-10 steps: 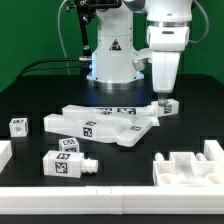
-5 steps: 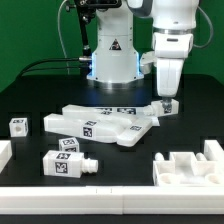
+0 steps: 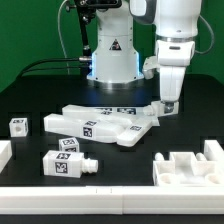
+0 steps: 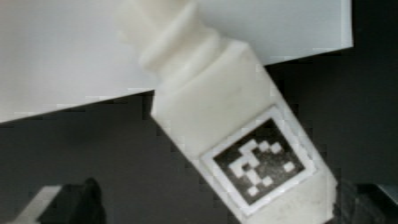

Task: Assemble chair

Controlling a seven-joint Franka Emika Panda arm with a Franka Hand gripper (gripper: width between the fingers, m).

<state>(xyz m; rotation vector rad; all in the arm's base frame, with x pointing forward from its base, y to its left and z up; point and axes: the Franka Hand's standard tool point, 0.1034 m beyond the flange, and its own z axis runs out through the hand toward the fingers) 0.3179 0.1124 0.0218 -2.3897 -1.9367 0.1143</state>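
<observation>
Over the last second the arm carried the gripper a little toward the exterior view's right, and the white wrist housing above it went the same way; none of the loose parts on the table shifted. The gripper hung just above the far right end of the chair parts, a cluster of flat white slabs that lay overlapping in the middle of the black table, in front of the robot base.

In the wrist view the two dark fingers stood wide apart at opposite edges of the picture. Between them, lower down, ran a narrow tagged piece set on a diagonal, its square tag facing the camera and its other end meeting a broad white slab. The jaws were spread wide, though not all the way, and neither finger touched the piece (dark table showed on both sides of it), so the gripper had hold of nothing.

Well apart from the cluster, toward the exterior view's left, a small cube sat alone. Nearer the front lay a blocky piece with a short peg at its end, and a smaller tagged block rested just behind it. A white walled block stood at the front right.
</observation>
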